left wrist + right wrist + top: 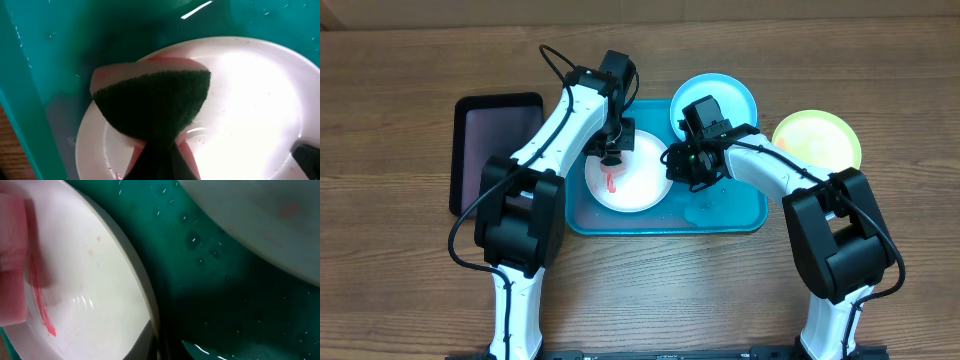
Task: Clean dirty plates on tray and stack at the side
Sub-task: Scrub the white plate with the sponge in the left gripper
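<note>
Under the left claw (611, 153), pinching a sponge (150, 107), the white plate (642, 188) may skid should the right claw (677, 163) lose its pinched rim.

Plate (645, 188) in tray (735, 216), second plate (735, 95) behind, third plate (817, 140) right of tray

Wooden table (400, 280): brown, grain running left to right. Small black tray (492, 140): rectangular, rounded corners, raised rim, dark purplish floor. It lies flat on the table at the left. Sponge (155, 100): pink body, dark green scouring face toward the left wrist camera, pinched at the bottom so that it fans out upward.
</note>
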You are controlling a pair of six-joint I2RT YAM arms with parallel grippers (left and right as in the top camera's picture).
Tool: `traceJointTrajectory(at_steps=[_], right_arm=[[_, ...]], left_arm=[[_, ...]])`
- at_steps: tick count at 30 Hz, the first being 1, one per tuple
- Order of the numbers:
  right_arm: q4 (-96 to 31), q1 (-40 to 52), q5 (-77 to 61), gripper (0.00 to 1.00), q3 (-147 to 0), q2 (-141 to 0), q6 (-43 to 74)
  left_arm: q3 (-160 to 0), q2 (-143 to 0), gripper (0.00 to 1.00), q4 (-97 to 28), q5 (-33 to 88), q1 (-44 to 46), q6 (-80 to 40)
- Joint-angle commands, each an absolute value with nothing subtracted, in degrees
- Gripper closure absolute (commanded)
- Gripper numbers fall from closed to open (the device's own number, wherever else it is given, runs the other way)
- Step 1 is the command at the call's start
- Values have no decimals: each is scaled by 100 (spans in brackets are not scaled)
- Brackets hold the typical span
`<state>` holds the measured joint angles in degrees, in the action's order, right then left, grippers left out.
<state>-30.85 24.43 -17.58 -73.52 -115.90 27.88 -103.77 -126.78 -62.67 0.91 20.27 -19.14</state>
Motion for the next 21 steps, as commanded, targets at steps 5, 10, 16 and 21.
traceJointTrajectory(at_steps=[5, 10, 16, 21], right_arm=[[-3046, 2473, -1743, 96, -7432, -11684, 2788], [-3044, 2475, -1743, 96, -7432, -11684, 2788], [-3009, 2475, -1741, 96, -7432, -11684, 2808], [-3002, 2475, -1702, 96, -7432, -11684, 2829]], left_arm=[[-9876, -12724, 96, -6195, 150, 2036, -1621], [-9100, -12724, 96, -5760, 405, 2040, -1369], [-8840, -12722, 96, -5867, 2161, 2045, 226], [-8860, -12722, 96, -6270, 3555, 2056, 1717]])
